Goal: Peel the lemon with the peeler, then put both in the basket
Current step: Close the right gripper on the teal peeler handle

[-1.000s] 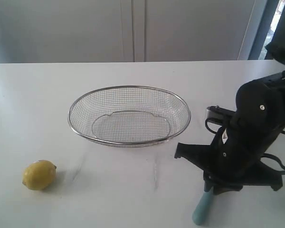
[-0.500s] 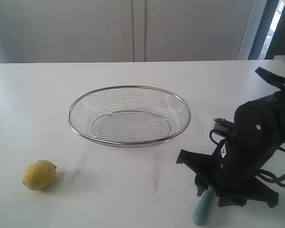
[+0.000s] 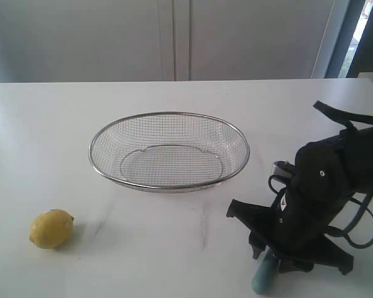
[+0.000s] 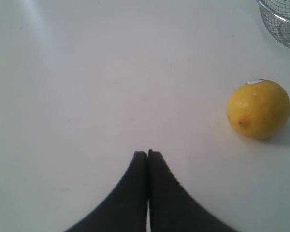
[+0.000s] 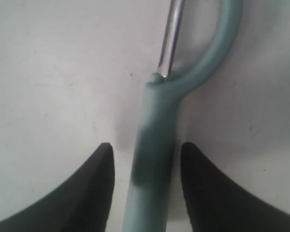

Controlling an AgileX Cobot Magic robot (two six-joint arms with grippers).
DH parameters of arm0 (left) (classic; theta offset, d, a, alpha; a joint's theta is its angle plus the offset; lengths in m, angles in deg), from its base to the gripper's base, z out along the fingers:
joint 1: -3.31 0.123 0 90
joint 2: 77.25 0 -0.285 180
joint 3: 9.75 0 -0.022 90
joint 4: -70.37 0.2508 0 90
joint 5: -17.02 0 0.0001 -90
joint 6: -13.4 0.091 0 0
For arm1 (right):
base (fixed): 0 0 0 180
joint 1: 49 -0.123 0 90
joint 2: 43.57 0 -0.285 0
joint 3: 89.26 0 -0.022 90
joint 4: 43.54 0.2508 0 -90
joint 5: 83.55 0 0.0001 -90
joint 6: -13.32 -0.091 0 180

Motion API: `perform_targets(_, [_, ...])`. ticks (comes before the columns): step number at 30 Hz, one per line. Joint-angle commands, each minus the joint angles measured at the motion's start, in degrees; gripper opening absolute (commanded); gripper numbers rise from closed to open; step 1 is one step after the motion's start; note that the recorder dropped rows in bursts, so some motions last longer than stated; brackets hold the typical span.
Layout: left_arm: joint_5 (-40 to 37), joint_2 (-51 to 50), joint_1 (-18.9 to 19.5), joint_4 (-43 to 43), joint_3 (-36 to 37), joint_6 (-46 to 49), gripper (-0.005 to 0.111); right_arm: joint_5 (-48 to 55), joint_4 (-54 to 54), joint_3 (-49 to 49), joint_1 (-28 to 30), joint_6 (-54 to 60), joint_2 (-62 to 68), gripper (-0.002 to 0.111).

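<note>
The peeler (image 5: 157,111) lies with its handle between the right gripper's (image 5: 146,152) parted jaws, seemingly lined up for a grasp, while the left gripper (image 4: 148,155) hangs closed and empty near the lemon (image 4: 258,108).

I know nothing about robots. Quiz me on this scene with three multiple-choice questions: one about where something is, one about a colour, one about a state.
1. Where is the lemon?
A) in the basket
B) on the table, apart from the basket
C) on the floor

2. What colour is the handle of the peeler?
A) teal-blue
B) red
C) black

3. What state is the left gripper in?
A) wide open
B) shut on the lemon
C) shut, with nothing in it

Answers:
1 B: the lemon sits on the bare table with clear space between it and the basket.
2 A: the right wrist view shows a teal-blue handle.
3 C: the left wrist view shows its tips pressed together and the lemon lying off to one side.
</note>
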Motion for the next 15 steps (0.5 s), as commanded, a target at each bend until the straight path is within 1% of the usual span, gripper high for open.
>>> perform_targets(1, [-0.2,0.3,0.1,-0.2,0.4,0.0,0.000,-0.8,-0.5,0.2,-0.1,-0.4,0.0,0.042])
perform_targets(15, [-0.2,0.3,0.1,-0.2,0.4,0.0,0.000,-1.2,-0.6,0.2,-0.1,-0.2,1.7,0.042])
